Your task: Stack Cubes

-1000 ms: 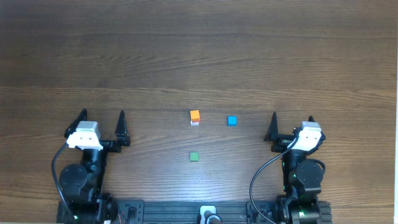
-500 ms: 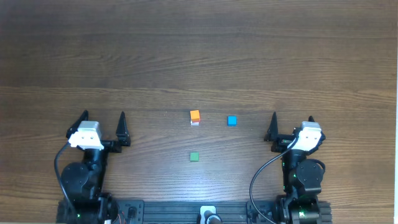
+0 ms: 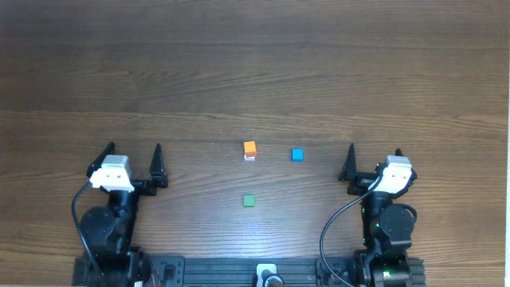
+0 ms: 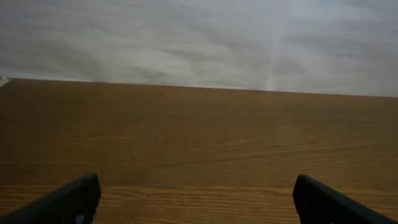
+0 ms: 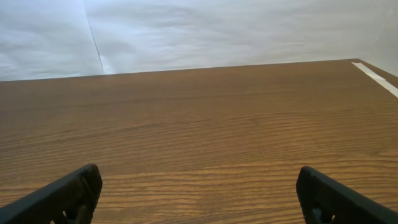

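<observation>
An orange cube [image 3: 250, 147] sits on top of a white cube [image 3: 250, 157] near the table's middle. A blue cube [image 3: 297, 154] lies just to their right, and a green cube [image 3: 249, 201] lies nearer the arms, below the orange one. My left gripper [image 3: 132, 151] stands open at the left, well away from the cubes, with nothing between its fingers [image 4: 74, 198]. My right gripper [image 3: 374, 153] stands open at the right of the blue cube, also holding nothing; its fingers [image 5: 65, 193] frame bare wood.
The wooden table [image 3: 255, 72] stretches wide behind the cubes. A pale wall [image 5: 199, 31] rises beyond the table's far edge. A white strip [image 5: 378, 78] marks the table's right edge.
The left arm's wrist has shifted very slightly downward. The cubes and the right arm have not moved.
</observation>
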Controlling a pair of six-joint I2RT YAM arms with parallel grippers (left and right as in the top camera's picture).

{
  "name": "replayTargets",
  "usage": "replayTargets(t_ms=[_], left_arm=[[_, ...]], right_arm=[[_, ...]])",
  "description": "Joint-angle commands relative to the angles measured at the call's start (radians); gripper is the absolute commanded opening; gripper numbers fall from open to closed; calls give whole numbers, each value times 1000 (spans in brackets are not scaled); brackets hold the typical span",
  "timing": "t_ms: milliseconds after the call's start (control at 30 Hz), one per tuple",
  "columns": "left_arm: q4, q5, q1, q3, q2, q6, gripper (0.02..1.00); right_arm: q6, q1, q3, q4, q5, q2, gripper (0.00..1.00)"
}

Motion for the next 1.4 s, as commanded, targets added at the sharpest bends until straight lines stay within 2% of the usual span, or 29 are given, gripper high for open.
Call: replayTargets(t_ms=[33, 933, 1067, 1167, 1300, 1400], left_arm=[[5, 13, 6, -8, -8, 5, 1000], [5, 13, 6, -8, -8, 5, 1000], [5, 13, 6, -8, -8, 5, 1000], [5, 13, 6, -8, -8, 5, 1000], [5, 13, 6, -8, -8, 5, 1000], [5, 13, 6, -8, -8, 5, 1000]], right_arm=[[2, -7, -7, -2, -8, -6, 991], [16, -7, -7, 0, -18, -6, 991], [129, -6, -1, 18, -80, 7, 991], [157, -6, 41, 8, -154, 65, 991], [162, -5, 175, -60, -338, 222, 993], [203, -5, 281, -113, -456, 348, 993]])
